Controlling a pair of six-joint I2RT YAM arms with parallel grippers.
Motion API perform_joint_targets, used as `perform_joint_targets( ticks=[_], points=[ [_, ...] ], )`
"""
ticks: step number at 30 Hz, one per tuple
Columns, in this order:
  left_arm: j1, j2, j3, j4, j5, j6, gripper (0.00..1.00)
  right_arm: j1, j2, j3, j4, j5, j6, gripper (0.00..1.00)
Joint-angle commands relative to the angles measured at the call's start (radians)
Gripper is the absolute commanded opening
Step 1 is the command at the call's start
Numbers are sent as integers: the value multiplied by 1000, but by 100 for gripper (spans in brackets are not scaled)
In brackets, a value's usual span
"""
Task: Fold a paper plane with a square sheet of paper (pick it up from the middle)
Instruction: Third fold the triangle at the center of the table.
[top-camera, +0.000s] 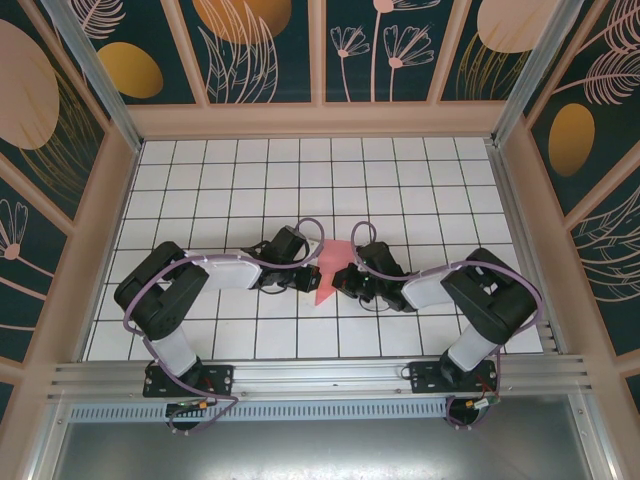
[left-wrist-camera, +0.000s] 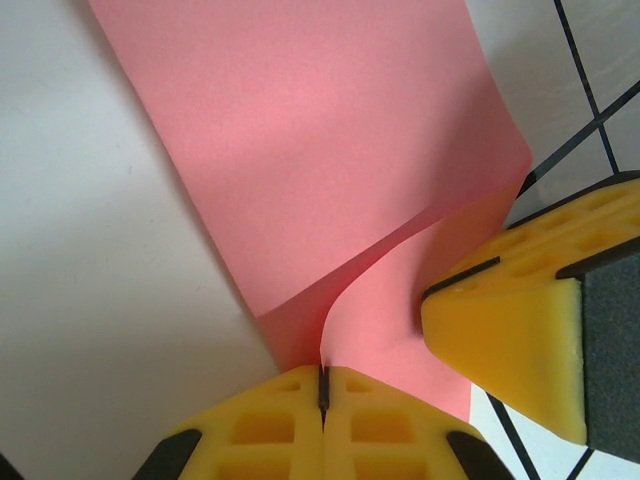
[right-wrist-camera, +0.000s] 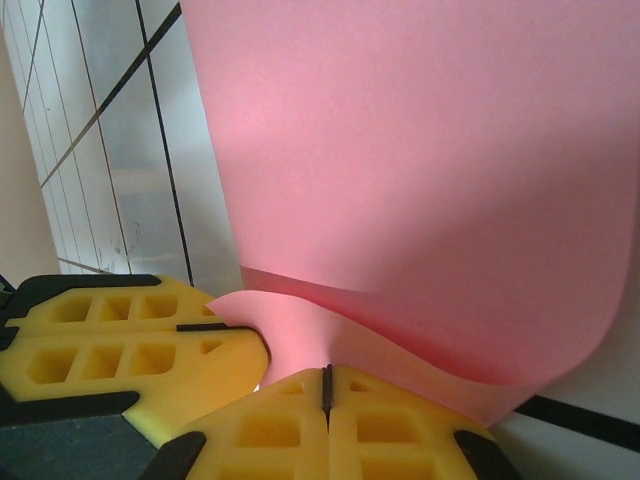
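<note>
The square sheet of paper (top-camera: 328, 272) is at the middle of the table (top-camera: 250, 170), caught between your two tools and partly doubled over; from above it reads as a pink wedge with its point toward the near edge. In the left wrist view the upper layer curls over the lower one in a soft, open bend, not a crease; in the right wrist view the same rounded roll runs along the near side, with the broad flap rising away from it.

Your left tool (left-wrist-camera: 323, 388) has its fingers pressed together on the pink edge, and the paper runs straight into the seam between them; your right tool (right-wrist-camera: 326, 388) is likewise pressed together, pinching the sheet just beside the left one. The two tools stand very near each other; whether they touch I cannot tell.

I judge the step in hand to be setting this fold, so treat the bend as unfinished. Line up the two layers' edges first; a crease pressed on a skewed overlap will likely carry through to a crooked plane. Move both tools as one; pulling them apart may tear paper this thin, and pushing them together may buckle it. Lower the flap toward the table so the roll narrows to a line; let go with one tool only once the layers lie flat; mind the small gap between the tools as you turn.
</note>
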Motion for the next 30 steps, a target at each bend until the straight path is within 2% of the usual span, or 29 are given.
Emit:
perform_joint_targets(
  ticks=[1,6,23,30],
  points=[
    [-1,46,-4,-67,-21,26,0,-19,-78,4,-49,-8,-32,7],
    [0,43,-4,-72,-24,26,0,-60,-131,8,-68,-32,-66,8],
    [-1,43,0,-79,-23,30,0,-86,5,-22,-37,-24,-65,7],
    [0,42,5,-91,-28,32,0,-117,-126,15,-108,-36,-105,7]
  ],
)
